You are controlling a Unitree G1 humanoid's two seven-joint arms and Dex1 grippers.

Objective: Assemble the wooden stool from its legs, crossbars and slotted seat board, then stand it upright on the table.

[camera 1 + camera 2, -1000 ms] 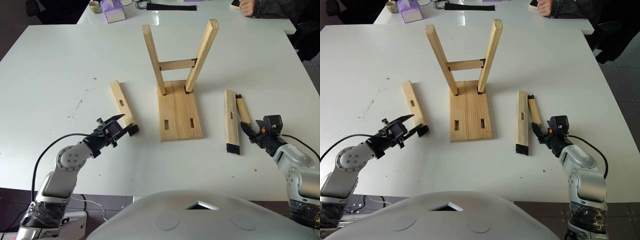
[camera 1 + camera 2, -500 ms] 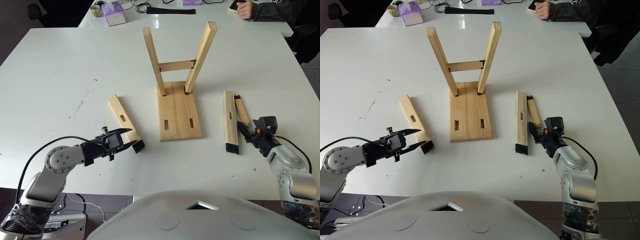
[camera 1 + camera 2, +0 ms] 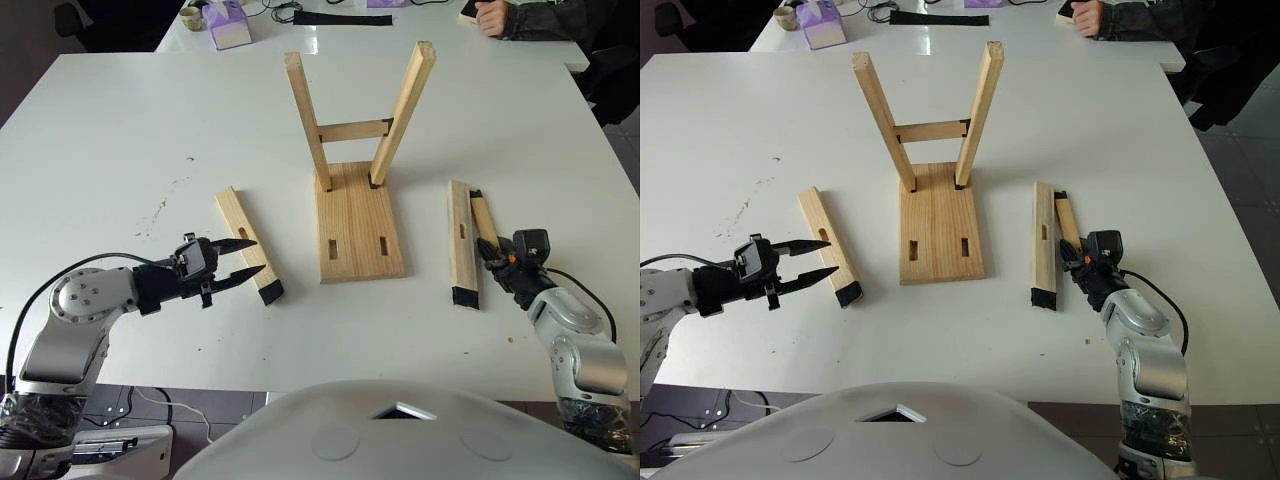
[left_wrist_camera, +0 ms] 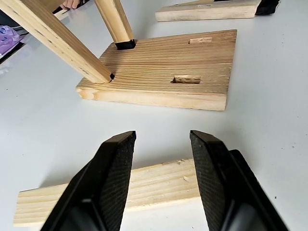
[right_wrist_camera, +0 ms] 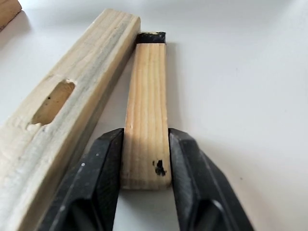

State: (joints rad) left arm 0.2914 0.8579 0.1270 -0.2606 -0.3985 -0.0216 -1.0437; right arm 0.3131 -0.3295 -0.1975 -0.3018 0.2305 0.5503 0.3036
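Swinging away from the capped near end of the loose left leg (image 3: 238,218), the left pincer (image 3: 256,255) is now pointing at that leg's side from the robot's left, while the right pincer (image 3: 490,255) has been creeping forward onto the near end of the short crossbar (image 3: 484,218); I am reading this as both arms lining up for pickups, with half the stool not yet assembled; from the head, the seat board (image 3: 358,235) is lying flat mid-tabletop (image 3: 120,130) with the upright leg pair (image 3: 352,130) standing in its far slots, its two near slots are showing bare, and the loose right leg (image 3: 460,245) is lying just beside the crossbar; from the left wrist, the left pincer (image 4: 162,139) is partly open and holding nothing, the left leg (image 4: 159,183) is lying crosswise beneath its fingers, and the seat board (image 4: 163,72) is sitting farther off; from the right wrist, the right pincer (image 5: 146,139) is pressing its fingers against both sides of the crossbar (image 5: 147,96), seemingly gripping it, though the crossbar is lying on the tabletop beside the right leg (image 5: 72,96).
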